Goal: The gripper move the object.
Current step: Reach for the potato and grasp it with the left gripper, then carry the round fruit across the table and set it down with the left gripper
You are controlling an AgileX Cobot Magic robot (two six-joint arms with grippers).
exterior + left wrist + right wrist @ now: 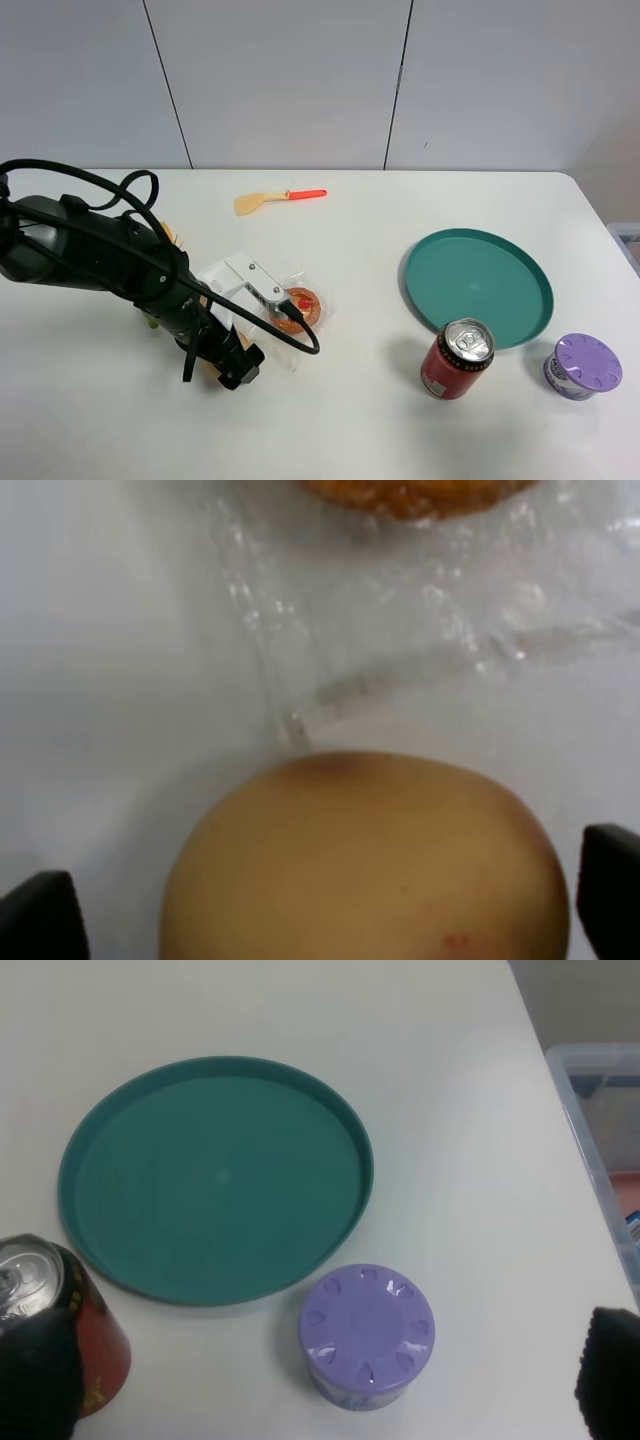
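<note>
The object, a tan-orange peach [365, 870] with a reddish blush, fills the lower part of the left wrist view. It sits on the white table between the two black fingertips [40, 918], with a gap on one side and the other tip close to it. My left gripper [228, 366] is low over the peach and open around it. In the high view only a sliver of the peach [207, 368] shows under the arm. My right gripper [320, 1385] is open and empty above the table, and it is out of the high view.
A plastic-wrapped pastry [300, 305] lies just beyond the peach and shows in the left wrist view [410, 495]. A yellow spatula with a red handle [275, 199] lies at the back. A teal plate [520, 300], a red can [457, 358] and a purple tub [582, 366] stand on the right. A clear bin [600, 1110] stands off the table's right edge.
</note>
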